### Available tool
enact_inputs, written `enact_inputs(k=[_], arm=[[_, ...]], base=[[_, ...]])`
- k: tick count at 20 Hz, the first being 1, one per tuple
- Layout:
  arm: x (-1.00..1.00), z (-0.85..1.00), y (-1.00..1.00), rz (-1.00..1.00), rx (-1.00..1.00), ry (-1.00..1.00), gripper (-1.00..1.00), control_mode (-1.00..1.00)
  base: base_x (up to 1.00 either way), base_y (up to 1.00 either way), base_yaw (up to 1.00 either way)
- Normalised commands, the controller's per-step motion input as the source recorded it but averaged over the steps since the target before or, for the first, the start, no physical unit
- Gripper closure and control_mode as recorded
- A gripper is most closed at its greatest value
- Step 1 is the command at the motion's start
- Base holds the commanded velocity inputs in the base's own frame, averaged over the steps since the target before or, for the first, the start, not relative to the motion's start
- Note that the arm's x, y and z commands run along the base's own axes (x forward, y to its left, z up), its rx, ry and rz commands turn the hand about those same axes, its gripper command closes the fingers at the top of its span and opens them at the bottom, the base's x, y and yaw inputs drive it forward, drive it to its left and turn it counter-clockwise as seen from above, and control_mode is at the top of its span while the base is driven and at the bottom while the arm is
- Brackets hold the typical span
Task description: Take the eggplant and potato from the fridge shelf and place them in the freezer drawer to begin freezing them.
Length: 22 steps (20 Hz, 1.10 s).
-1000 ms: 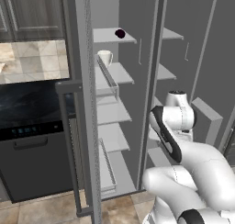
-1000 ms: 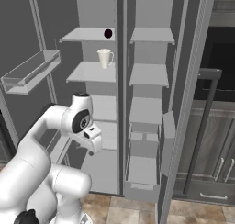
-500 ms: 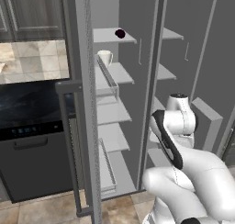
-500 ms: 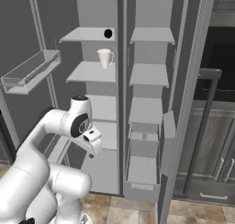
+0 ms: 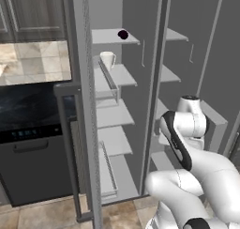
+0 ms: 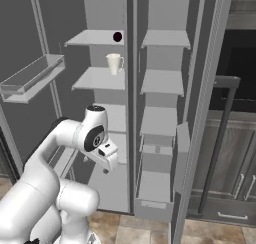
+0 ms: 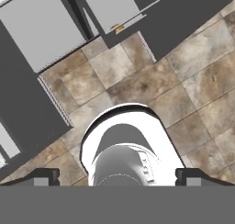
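**Arm Folded Low, Eggplant Not Yet Approached**

Over the last second the arm drew slightly downward and inward; the shelves did not shift. The gripper (image 6: 106, 164) hung beside the base, pointed at the floor, jaws spread wide and empty. The eggplant (image 6: 117, 36) lay on the top fridge shelf (image 6: 95, 38), above the white cup (image 6: 114, 63). The potato was already in the freezer drawer. The freezer drawer (image 6: 153, 187) stood pulled out at the bottom. Only the potato had been transferred; a long upward reach appeared to be required.

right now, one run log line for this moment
stage: before eggplant pick | pincer: open, empty | eggplant: top shelf | white cup: shelf below | freezer drawer: open
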Motion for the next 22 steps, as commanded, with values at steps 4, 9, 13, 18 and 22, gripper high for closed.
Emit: enact_inputs(k=[4,9,13,18,22], arm=[[0.00,0.00,0.00,0.00,0.00,0.00,-1.00,1.00],[0.00,0.00,0.00,0.00,0.00,0.00,-1.00,1.00],[0.00,0.00,0.00,0.00,0.00,0.00,-1.00,1.00],[0.00,0.00,0.00,0.00,0.00,0.00,-1.00,1.00],[0.00,0.00,0.00,0.00,0.00,0.00,-1.00,1.00]], base=[[0.26,0.08,0.17],[0.49,0.07,0.20],[0.52,0.00,0.18],[0.45,0.00,0.17],[0.40,0.00,0.13]])
